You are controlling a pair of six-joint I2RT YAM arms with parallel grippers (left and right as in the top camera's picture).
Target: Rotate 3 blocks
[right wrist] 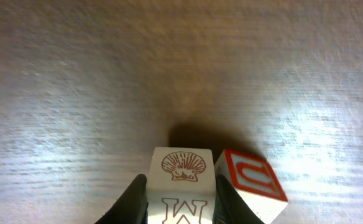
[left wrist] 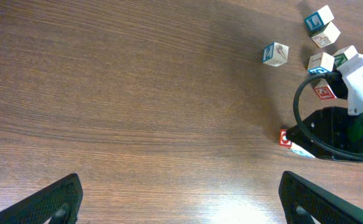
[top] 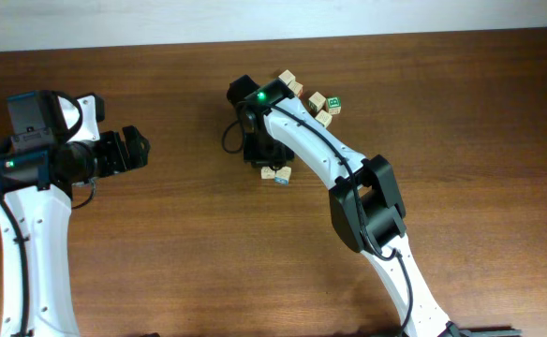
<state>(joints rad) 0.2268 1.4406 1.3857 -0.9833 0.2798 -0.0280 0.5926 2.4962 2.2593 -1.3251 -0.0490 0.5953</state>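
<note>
Shell block [right wrist: 183, 186]: it is sitting straight between the fingers, showing a shell picture with a red letter face below it. It is a cube, so no side is longer.
Right claw [right wrist: 181, 202]: it is squeezing the shell block, one dark finger [right wrist: 135, 198] on each side.
Red block [right wrist: 253, 186]: it is lying just beside the shell block, turned a little, showing a U.
Bench [right wrist: 107, 74]: it is carrying both blocks near its middle.
Other cubes [top: 318, 103]: they are bunching together farther back.
Left claw [top: 139, 150]: it is gaping wide, holding nothing, well apart.
</note>
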